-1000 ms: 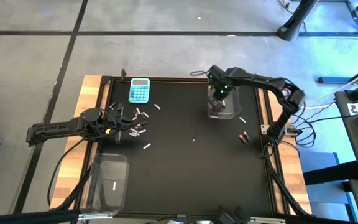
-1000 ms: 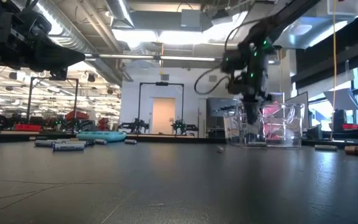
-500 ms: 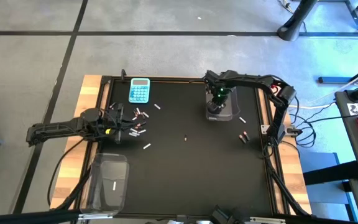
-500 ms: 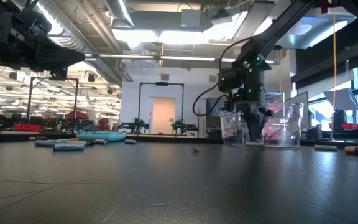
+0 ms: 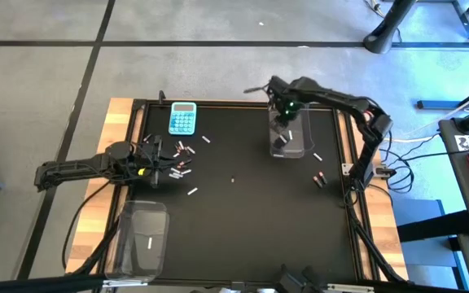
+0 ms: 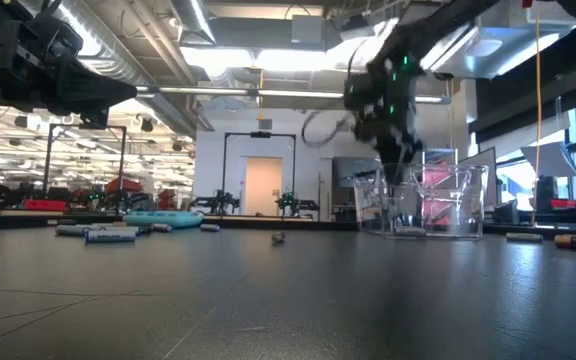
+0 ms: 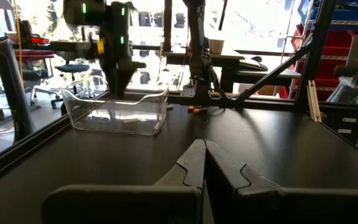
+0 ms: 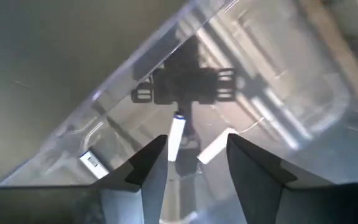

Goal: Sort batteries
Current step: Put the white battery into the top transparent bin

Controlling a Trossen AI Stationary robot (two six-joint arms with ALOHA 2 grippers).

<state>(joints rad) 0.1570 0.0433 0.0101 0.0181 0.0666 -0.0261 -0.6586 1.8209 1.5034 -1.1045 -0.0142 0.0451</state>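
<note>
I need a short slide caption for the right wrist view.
Open right gripper above clear bin, a silvery-white battery below.

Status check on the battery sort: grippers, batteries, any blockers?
Right gripper open above the clear bin, white battery below its fingers. Left gripper shut, parked by the loose batteries. Nothing seen in the way.

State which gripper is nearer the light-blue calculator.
Left. The left gripper sits just below-left of the light-blue calculator; the right gripper hovers over a clear plastic bin, farther across the table.
</note>
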